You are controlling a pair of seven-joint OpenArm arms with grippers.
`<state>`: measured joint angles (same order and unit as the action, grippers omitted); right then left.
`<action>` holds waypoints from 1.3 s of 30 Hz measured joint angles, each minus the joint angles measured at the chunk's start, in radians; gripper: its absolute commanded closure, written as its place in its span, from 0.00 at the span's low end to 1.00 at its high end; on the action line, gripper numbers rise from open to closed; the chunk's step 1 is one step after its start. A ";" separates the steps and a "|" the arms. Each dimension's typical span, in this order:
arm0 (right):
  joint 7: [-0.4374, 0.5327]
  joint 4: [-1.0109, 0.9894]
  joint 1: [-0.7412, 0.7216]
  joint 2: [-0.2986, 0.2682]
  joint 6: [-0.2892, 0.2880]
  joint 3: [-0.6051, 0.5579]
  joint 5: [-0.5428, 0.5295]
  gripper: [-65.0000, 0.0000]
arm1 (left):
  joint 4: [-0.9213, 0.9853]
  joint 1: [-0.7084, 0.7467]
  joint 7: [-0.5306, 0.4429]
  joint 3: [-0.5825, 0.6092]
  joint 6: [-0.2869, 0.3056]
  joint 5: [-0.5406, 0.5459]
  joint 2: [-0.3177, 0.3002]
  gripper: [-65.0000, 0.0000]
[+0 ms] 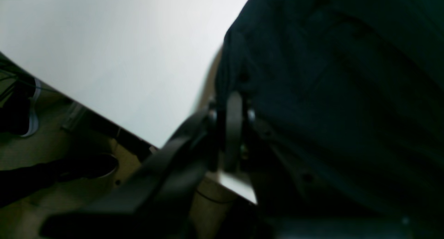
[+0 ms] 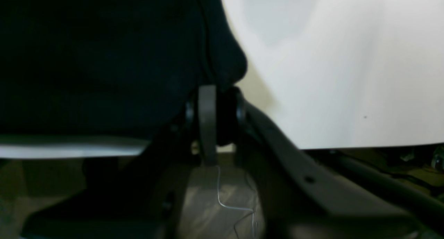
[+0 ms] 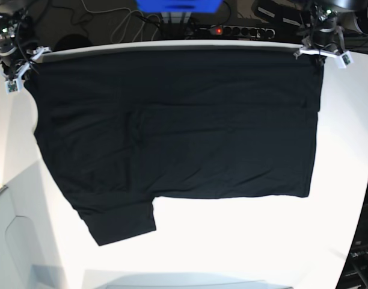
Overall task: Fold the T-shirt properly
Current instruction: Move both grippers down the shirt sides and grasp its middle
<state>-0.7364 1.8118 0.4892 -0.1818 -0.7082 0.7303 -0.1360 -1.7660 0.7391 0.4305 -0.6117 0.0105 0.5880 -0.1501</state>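
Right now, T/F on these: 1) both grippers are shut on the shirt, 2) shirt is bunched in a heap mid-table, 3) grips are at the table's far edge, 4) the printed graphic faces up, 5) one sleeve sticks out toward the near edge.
1) True. The left gripper and the right gripper each pinch a corner of the T-shirt.
2) False. It lies spread nearly flat across the table.
3) True. In the base view both held corners sit at the far edge, top left and top right.
4) False. Only plain black fabric shows; no graphic is visible.
5) True. A sleeve juts out at the lower left of the base view.
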 measured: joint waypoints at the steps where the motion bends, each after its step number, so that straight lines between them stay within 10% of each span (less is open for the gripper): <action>1: 0.000 0.000 0.002 0.000 0.000 0.000 0.000 0.74 | 0.000 0.000 0.010 0.000 0.000 -0.003 0.000 0.86; 9: 0.000 0.018 0.001 0.005 0.000 0.026 0.000 0.69 | -0.047 -0.024 0.134 -0.129 -0.005 -0.003 0.043 0.39; 21: -0.020 0.023 -0.220 0.020 0.002 0.085 0.002 0.65 | -0.131 -0.150 0.143 -0.185 -0.004 -0.006 0.053 0.37; 33: -0.015 -0.254 -0.663 -0.013 0.006 -0.212 0.018 0.52 | -0.110 -0.496 0.142 -0.162 -0.006 -0.008 0.049 0.37; 39: 0.063 -0.603 -0.927 -0.018 0.058 -0.315 0.136 0.52 | 0.057 -0.661 0.138 -0.005 -0.004 -0.098 -0.048 0.37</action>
<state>-0.6739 1.2091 -0.4377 -0.1993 -0.6502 0.4156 -0.0002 -1.7092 0.0780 0.5682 -0.6163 0.0067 0.4904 -0.1986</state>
